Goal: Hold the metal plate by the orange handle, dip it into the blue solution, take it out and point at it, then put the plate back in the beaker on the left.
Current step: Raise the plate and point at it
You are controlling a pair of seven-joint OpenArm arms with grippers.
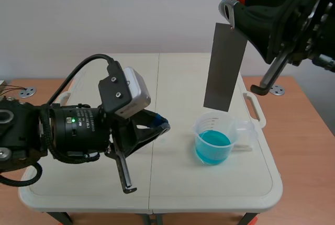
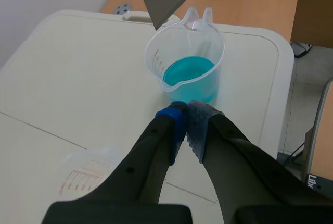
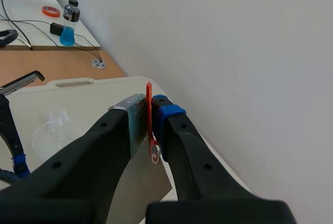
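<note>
The white table point(image 1: 78, 183) carries the work. The left gripper point(image 1: 159, 126) is low at the middle of the table, its fingers pressed together on nothing, with the tips close to the left side of the beaker point(image 1: 198, 131). The right gripper point(image 1: 234, 6) is raised at the far right and is clenched on the orange handle point(image 3: 149, 110). From the handle the metal plate point(image 1: 225, 68) hangs upright, with its lower edge just over the beaker's far rim and out of the blue solution point(image 1: 213, 141). A second clear beaker point(image 2: 86, 172) stands under the left gripper.
</note>
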